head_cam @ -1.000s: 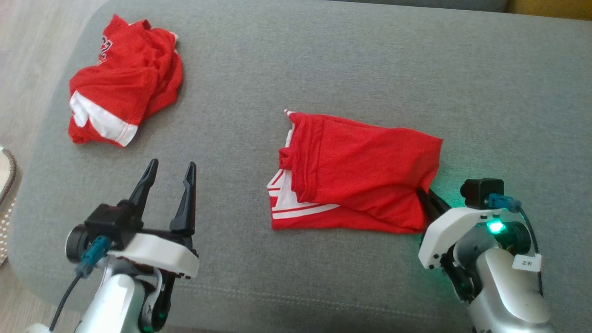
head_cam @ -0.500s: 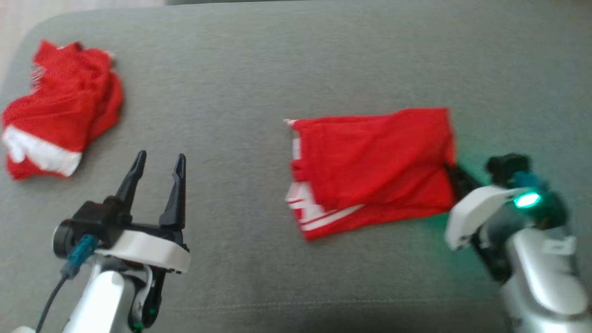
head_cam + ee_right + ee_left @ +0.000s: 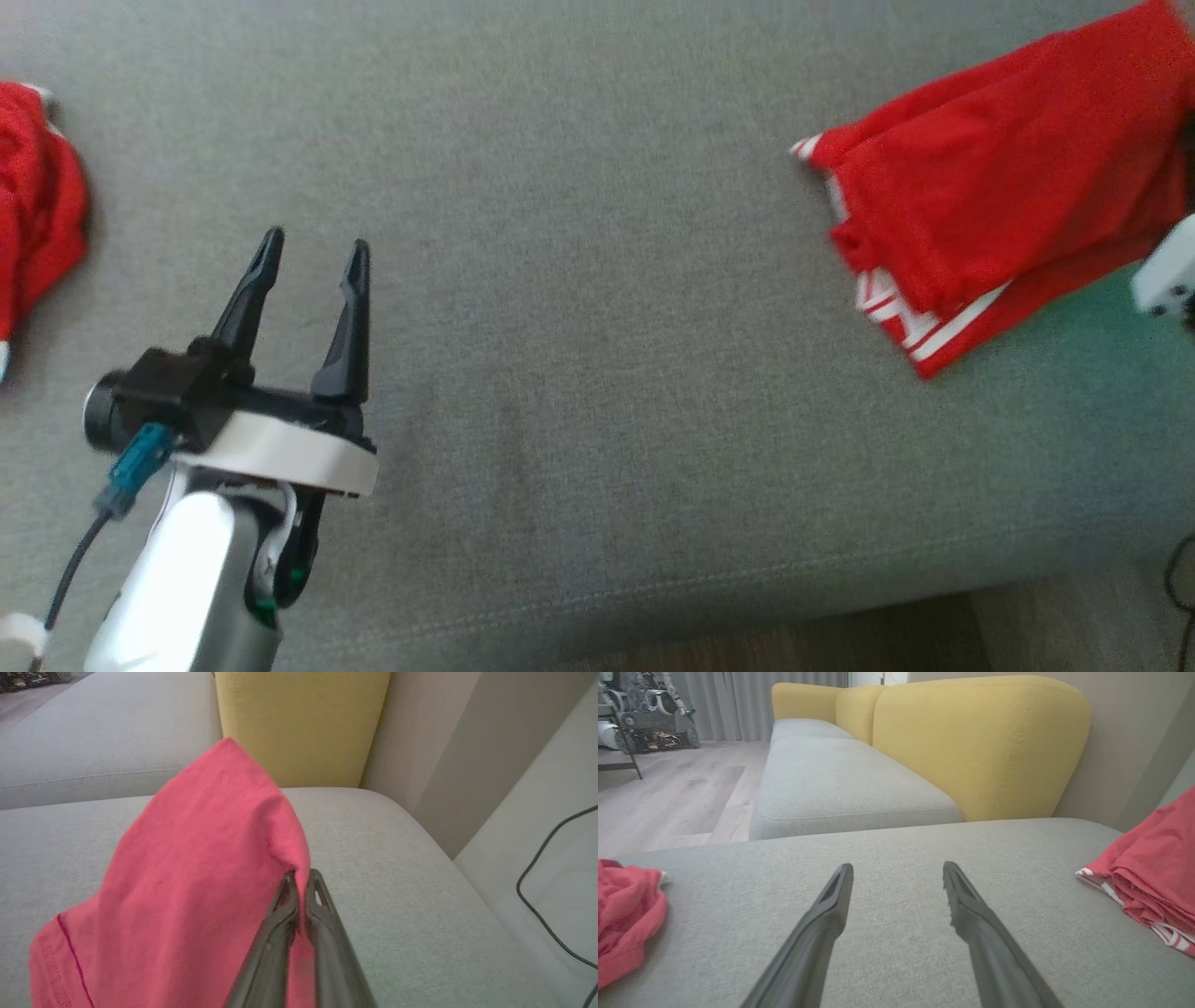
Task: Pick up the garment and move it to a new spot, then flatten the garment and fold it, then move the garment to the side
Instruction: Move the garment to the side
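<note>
Grey sofa seat under the head camera, carrying two red garments and attended by two sets of jaws. First, the folded red garment, with white stripes at its lower left end, lies toward the upper right corner and runs off the right edge. The left wrist view places this folded red garment at far right, its striped layers resting on the sofa seat. Second, the crumpled red garment sits at the far left edge, well apart from the first, and appears at lower left in the left wrist view. The left jaws, two dark fingers, stand spread wide with nothing between them, above bare seat between the two garments. The right jaws, two dark fingers, are pressed nearly together on an edge of the folded red garment, which rises in a peak above the sofa seat. One white wrist housing sits at the head view's right edge, just beside the cloth. Background: three yellow backrest cushions, wooden floor, one dark cable.
</note>
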Motion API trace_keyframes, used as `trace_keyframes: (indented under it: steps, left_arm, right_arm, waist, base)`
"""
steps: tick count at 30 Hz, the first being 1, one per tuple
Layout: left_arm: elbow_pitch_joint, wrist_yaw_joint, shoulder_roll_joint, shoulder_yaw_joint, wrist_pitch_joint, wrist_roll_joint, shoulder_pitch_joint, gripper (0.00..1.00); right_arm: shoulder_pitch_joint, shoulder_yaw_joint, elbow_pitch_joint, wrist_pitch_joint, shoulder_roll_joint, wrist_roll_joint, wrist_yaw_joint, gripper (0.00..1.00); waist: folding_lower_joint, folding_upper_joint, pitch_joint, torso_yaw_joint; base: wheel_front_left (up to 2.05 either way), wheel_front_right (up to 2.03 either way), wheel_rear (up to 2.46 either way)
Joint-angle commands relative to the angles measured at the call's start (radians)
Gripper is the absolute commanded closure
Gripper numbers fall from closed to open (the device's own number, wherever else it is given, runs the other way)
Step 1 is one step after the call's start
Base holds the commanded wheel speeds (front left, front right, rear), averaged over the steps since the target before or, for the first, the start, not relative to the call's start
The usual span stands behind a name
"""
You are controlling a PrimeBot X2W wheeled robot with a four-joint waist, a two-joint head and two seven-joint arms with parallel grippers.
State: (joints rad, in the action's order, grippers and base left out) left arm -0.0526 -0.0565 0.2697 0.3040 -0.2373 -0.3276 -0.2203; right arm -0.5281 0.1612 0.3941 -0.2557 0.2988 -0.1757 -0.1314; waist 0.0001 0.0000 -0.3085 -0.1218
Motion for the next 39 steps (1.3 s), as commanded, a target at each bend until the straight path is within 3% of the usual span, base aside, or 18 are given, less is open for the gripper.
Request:
trace_keyframes:
  steps: [1,11,26,27,28,29,30,39]
  left_arm:
    - [0.034,0.005,0.028,-0.035,0.002,0.006,-0.039,0.0]
    - [0.035,0.023,0.041,-0.025,0.0,0.009,-0.085,0.0]
    - [0.027,0.029,0.043,-0.005,-0.003,0.01,-0.119,0.0]
    - [0.025,0.03,0.043,-0.005,-0.004,0.008,-0.12,0.0]
    - [0.023,0.03,0.043,-0.005,-0.004,0.007,-0.12,0.0]
    - [0.022,0.029,0.042,-0.005,-0.005,0.006,-0.119,0.0]
    - [0.02,0.029,0.041,-0.004,-0.006,0.006,-0.118,0.0]
    - [-0.005,0.018,0.039,-0.013,-0.014,-0.007,-0.087,0.0]
  right_arm:
    - [-0.02,-0.006,-0.029,0.001,0.023,-0.001,0.001,1.0]
    - [-0.07,0.125,-0.025,0.011,0.013,0.007,0.001,1.0]
    - [-0.168,0.245,0.045,-0.061,-0.062,0.163,0.001,1.0]
    - [-0.168,0.249,0.044,-0.059,-0.067,0.166,0.001,0.63]
    - [-0.166,0.252,0.043,-0.06,-0.072,0.168,0.001,0.52]
    - [-0.164,0.251,0.038,-0.056,-0.079,0.167,0.001,0.13]
    - [-0.16,0.248,0.032,-0.052,-0.082,0.169,0.001,0.0]
    - [-0.049,0.166,-0.126,0.023,-0.128,0.153,0.001,0.0]
  waist:
    - [-0.0001,0.0,-0.026,-0.007]
    - [-0.0001,0.0,-0.122,-0.012]
    - [-0.0001,0.0,-0.142,-0.023]
    - [-0.0001,0.0,-0.142,-0.022]
    - [-0.0001,0.0,-0.141,-0.021]
    - [-0.0001,0.0,-0.14,-0.02]
    - [-0.0001,0.0,-0.137,-0.02]
    - [-0.0001,0.0,-0.071,-0.016]
  base:
    - [0.0,0.0,0.0]
    - [0.0,0.0,0.0]
    - [0.0,0.0,0.0]
    - [0.0,0.0,0.0]
    - [0.0,0.0,0.0]
    - [0.0,0.0,0.0]
    - [0.0,0.0,0.0]
    - [0.0,0.0,0.0]
